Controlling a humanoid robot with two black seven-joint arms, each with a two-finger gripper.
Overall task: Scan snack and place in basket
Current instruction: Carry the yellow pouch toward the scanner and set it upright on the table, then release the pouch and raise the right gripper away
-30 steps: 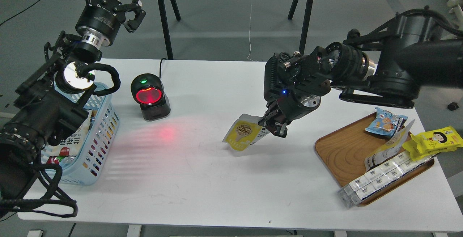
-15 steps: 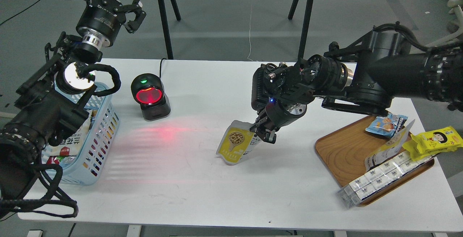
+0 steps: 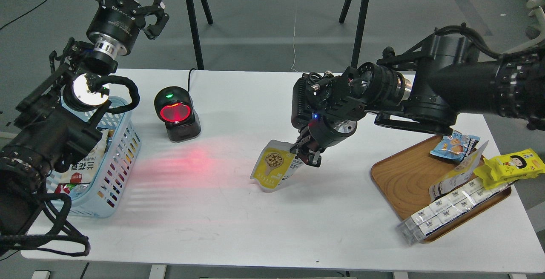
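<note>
Jaws of the right gripper (image 3: 307, 153) clamp the snack (image 3: 272, 165) above the bench (image 3: 238, 219), right of the glowing scanner (image 3: 175, 115). Left gripper (image 3: 149, 12) hangs spread beyond the basket (image 3: 115, 164), which already holds packets.

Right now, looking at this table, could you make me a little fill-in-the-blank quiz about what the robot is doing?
1. The right gripper holds the small yellow stand-up pouch by its ____ edge.
2. The round black scanner on the white table glows ____.
3. The light blue slotted plastic basket stands at the table's ____ end.
4. The brown wooden tray lies to the pouch's ____.

Missing words: right; red; left; right
</note>
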